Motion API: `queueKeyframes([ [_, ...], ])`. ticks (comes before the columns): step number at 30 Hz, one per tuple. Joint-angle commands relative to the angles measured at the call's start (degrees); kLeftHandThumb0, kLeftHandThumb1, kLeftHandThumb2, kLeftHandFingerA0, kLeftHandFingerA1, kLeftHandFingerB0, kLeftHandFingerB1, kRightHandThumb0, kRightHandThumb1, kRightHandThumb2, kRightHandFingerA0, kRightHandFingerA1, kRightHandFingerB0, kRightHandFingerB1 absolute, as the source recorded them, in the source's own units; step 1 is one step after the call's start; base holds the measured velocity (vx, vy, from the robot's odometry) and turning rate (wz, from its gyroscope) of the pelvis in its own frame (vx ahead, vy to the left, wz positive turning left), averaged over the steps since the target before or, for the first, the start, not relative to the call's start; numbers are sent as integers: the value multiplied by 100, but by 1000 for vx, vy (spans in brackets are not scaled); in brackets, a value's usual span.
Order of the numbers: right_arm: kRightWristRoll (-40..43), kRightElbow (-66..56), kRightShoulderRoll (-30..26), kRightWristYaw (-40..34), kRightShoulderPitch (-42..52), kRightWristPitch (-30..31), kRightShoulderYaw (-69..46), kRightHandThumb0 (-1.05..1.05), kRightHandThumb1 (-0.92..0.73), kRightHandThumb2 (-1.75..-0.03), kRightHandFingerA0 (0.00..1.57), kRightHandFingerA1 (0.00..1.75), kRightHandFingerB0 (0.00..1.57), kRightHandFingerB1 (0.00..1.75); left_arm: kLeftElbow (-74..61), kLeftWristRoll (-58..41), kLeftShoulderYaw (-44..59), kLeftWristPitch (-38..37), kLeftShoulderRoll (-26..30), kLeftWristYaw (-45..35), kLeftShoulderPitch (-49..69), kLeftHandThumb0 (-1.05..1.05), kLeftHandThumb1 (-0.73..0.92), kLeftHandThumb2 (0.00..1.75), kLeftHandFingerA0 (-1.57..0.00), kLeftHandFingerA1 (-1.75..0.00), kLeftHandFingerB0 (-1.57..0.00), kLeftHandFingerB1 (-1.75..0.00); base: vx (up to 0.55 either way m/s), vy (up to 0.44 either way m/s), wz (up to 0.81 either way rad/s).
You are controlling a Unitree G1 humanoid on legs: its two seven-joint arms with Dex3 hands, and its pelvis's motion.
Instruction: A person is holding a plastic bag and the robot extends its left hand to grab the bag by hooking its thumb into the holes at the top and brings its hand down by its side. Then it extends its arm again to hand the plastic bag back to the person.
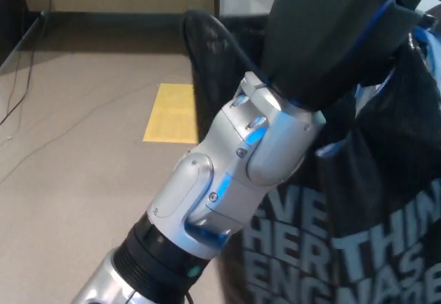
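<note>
Black plastic fills the right side of the view: the bag (386, 200) hangs against the left hand (331, 35), which is raised high and close to the camera. From where the arm sits, silver wrist (248, 159) angled up from the lower left and the dark hand at the top, I take it the hand is up at the bag's top edge so the thumb can catch or keep the carrying holes. The holes themselves and the thumb are hidden behind the back of the hand, so I cannot tell whether the fingers are clenched on the bag or loose. The bag's upper part bunches right beside the hand, touching it, which fits a bag borne from above rather than propped from below. No person's hand shows at this moment, and the right hand is out of sight.

The bag is glossy and thin, creased, with pale block lettering low on its face, partly cut off by the frame. A blue-white sheen glints at its upper right edge.

Behind lies tan floor (83, 111) with a yellow patch (172, 113) and a cable (21, 90) trailing at the left.
</note>
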Motion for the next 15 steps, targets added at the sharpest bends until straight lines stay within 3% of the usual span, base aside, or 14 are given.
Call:
queueKeyframes([
  [1,64,65,-32,-47,-16,17,-28,-30,-67,-60,84,68,67,46,-278,55,193,158,159,-114,89,-26,71,66,-91,-165,-77,-78,0,0,0],
  [3,40,88,-18,-85,-38,17,-10,-33,-64,-61,84,72,64,46,-327,14,230,153,203,-182,128,-26,71,61,-92,-160,-76,-68,0,0,0],
  [4,22,70,23,-85,5,54,19,-30,-67,-60,83,68,66,46,-513,-32,254,235,221,-328,297,-29,69,65,-87,-148,-71,-50,0,0,0],
  [5,24,70,26,-77,14,51,23,-30,-68,-60,83,65,65,46,-576,-16,255,280,218,-370,349,-34,71,63,-87,-127,-68,-43,0,0,0],
  [6,29,71,24,-66,21,42,25,-30,-68,-60,83,65,65,46,-644,17,252,339,208,-414,402,-34,71,63,-87,-127,-68,-43,0,0,0],
  [8,19,76,33,-74,25,45,35,-34,-65,-61,83,72,63,46,-735,131,243,421,225,-458,483,-38,65,60,-82,-64,-54,-38,0,0,0],
  [9,-20,91,48,-117,10,62,67,-33,-55,-90,83,82,59,61,-924,263,229,637,248,-680,587,-42,59,58,-68,-60,-43,-35,0,0,0],
  [10,-49,102,61,-149,26,62,96,-33,-55,-89,83,82,59,61,-1189,400,196,921,266,-1030,730,-50,47,76,-46,-52,-35,-45,0,0,0],
  [11,-46,102,60,-148,47,43,103,-33,-55,-89,83,82,59,61,-1302,492,172,1047,271,-1167,795,-50,47,76,-46,-52,-35,-45,0,0,0],
  [12,-19,107,64,-128,52,23,91,-30,-67,-60,83,66,66,46,-1371,536,156,1118,269,-1231,857,-45,55,56,-45,-40,-42,-33,0,0,0],
  [15,-26,74,50,-129,66,32,105,-30,-68,-61,82,64,64,45,-1470,584,120,1251,273,-1390,967,-47,48,55,-31,-37,-35,-32,0,0,0],
])
